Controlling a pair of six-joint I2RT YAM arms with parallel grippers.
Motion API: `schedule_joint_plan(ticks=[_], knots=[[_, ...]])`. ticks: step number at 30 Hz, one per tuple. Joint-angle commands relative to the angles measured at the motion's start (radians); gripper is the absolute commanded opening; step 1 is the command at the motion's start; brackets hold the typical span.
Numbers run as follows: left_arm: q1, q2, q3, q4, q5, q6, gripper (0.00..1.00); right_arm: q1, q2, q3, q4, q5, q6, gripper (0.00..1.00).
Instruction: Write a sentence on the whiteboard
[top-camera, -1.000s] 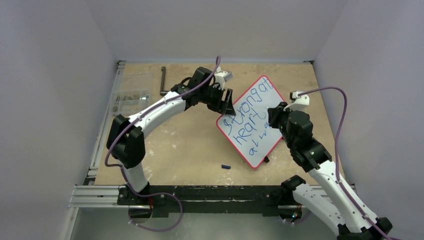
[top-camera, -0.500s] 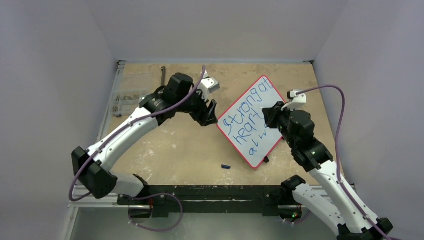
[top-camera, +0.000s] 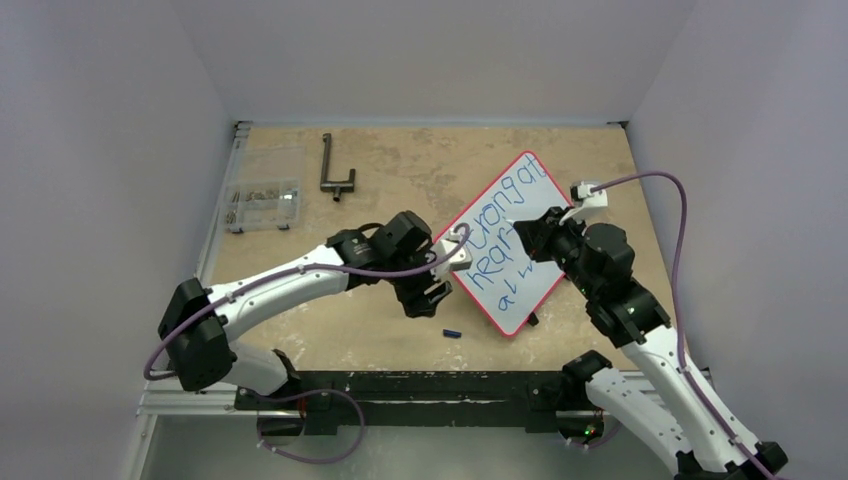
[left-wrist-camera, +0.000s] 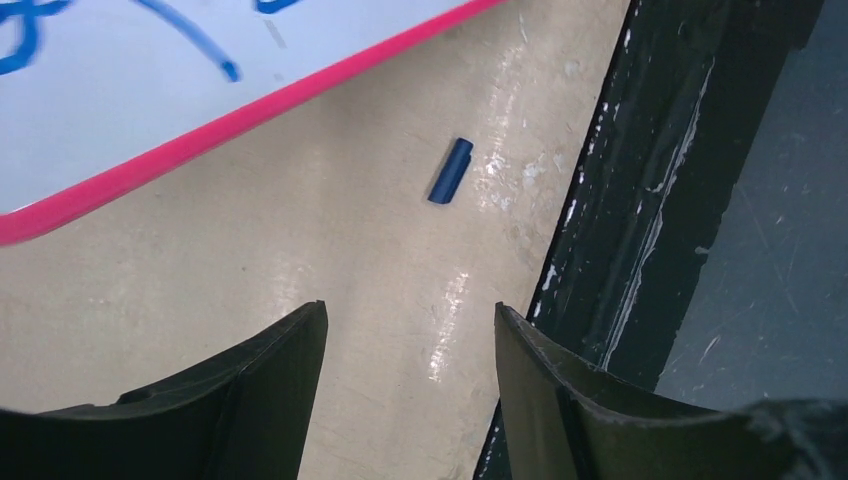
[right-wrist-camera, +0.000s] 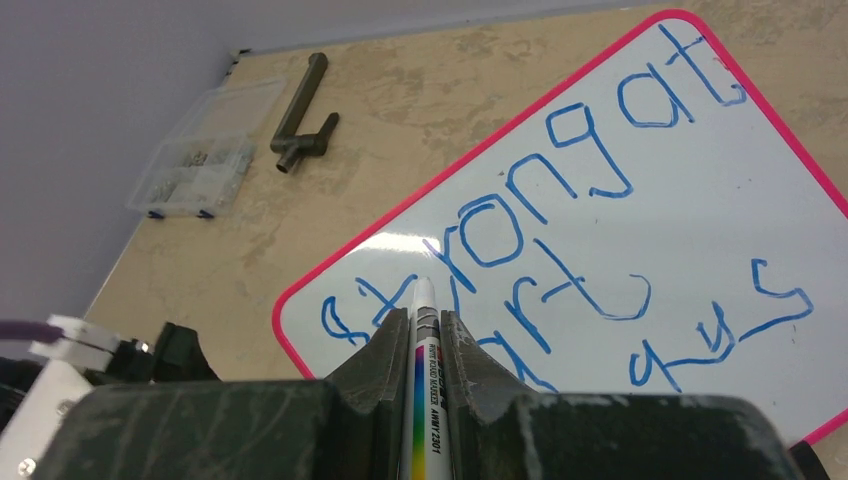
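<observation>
Whiteboard (top-camera: 548, 200): lying on surface (top-camera: 400, 180), toward 3 o'clock of centre in top view, turned cornerwise.
Sentence (right-wrist-camera: 560, 190): blue, 3 slanted lines climbing toward 1–2 o'clock in top view. "strong at" is read clearly, 2nd line is approx "heart". 3rd line is partly hidden by R arm and ends in what looks like "ys".
R hand (right-wrist-camera: 425, 325): closed on marker (right-wrist-camera: 424, 300), held over board's 3 o'clock half. Nib is aimed at 12 in wrist view, toward 1st line. Contact w/ board can't be told.
L hand (left-wrist-camera: 410, 320): open, nothing held. It is hung low over bare surface just off board's 7–8 o'clock edge.
Cap (left-wrist-camera: 451, 170): small, blue, loose on surface between board's lower edge & black front rail, touching neither.
Key relation: cap is found at 12–1 o'clock ahead of L hand in wrist view, long axis approx 1–7 o'clock, not yet between fingers. L hand is far nearer than R.
Stage (judged): writing is probably at or near its end.
Next (judged): if capping is meant, L hand must be advanced toward 12–1 & fingers closed across cap's short side.
Risk (judged): cap is small & round and could be rolled toward rail.
Also seen: clear parts box (top-camera: 262, 203) & dark T-shaped tool (top-camera: 335, 175) at 10–11 o'clock of surface, well apart from board.
</observation>
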Motion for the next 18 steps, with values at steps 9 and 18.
schedule_joint_plan(ticks=[9, 18], knots=[[-0.194, 0.212, 0.031, 0.069, -0.115, 0.099, 0.59, -0.002, -0.044, 0.037, 0.008, -0.028, 0.011, 0.0], [-0.22, 0.306, 0.015, 0.203, -0.162, 0.113, 0.53, -0.002, -0.049, 0.036, 0.003, -0.026, 0.014, 0.0]])
